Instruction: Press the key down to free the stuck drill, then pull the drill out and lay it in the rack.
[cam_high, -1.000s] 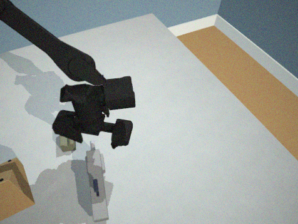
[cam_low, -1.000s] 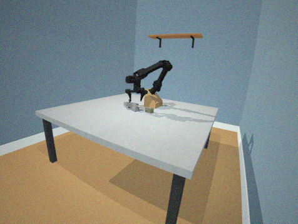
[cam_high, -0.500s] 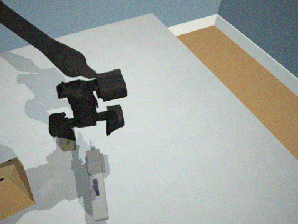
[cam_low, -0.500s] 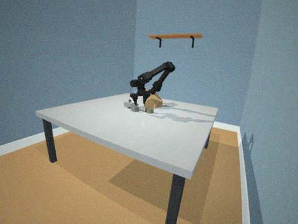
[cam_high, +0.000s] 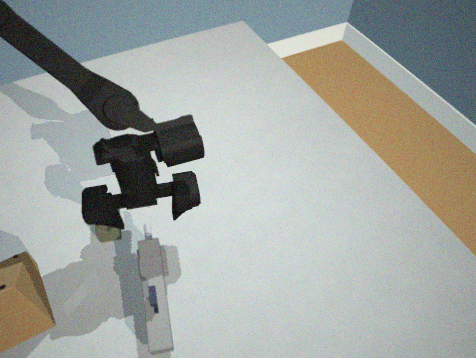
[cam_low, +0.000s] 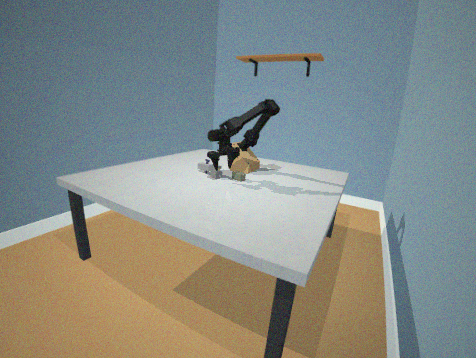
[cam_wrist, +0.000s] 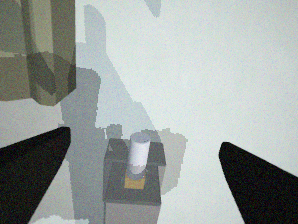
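Observation:
The drill, a pale rod (cam_high: 147, 230) (cam_wrist: 139, 156), sticks out of the end of a long grey holder (cam_high: 160, 337) (cam_low: 213, 173) (cam_wrist: 132, 212). A small orange patch shows at its base. The blue key (cam_high: 153, 299) (cam_low: 207, 162) sits midway along the holder and is outside the wrist view. My gripper (cam_high: 148, 223) (cam_low: 224, 169) (cam_wrist: 147, 141) is open and empty, its fingers spread wide on both sides of the drill's line, above the holder's rod end. An olive grooved block (cam_high: 108, 233) (cam_low: 238, 176) (cam_wrist: 50, 75), apparently the rack, is beside the left finger.
A wooden block (cam_high: 22, 310) (cam_low: 246, 162) with small dark spots stands left of the holder in the top view. All stand on the pale table (cam_high: 300, 225) (cam_low: 175, 200). A wooden shelf (cam_low: 280, 57) hangs on the far wall.

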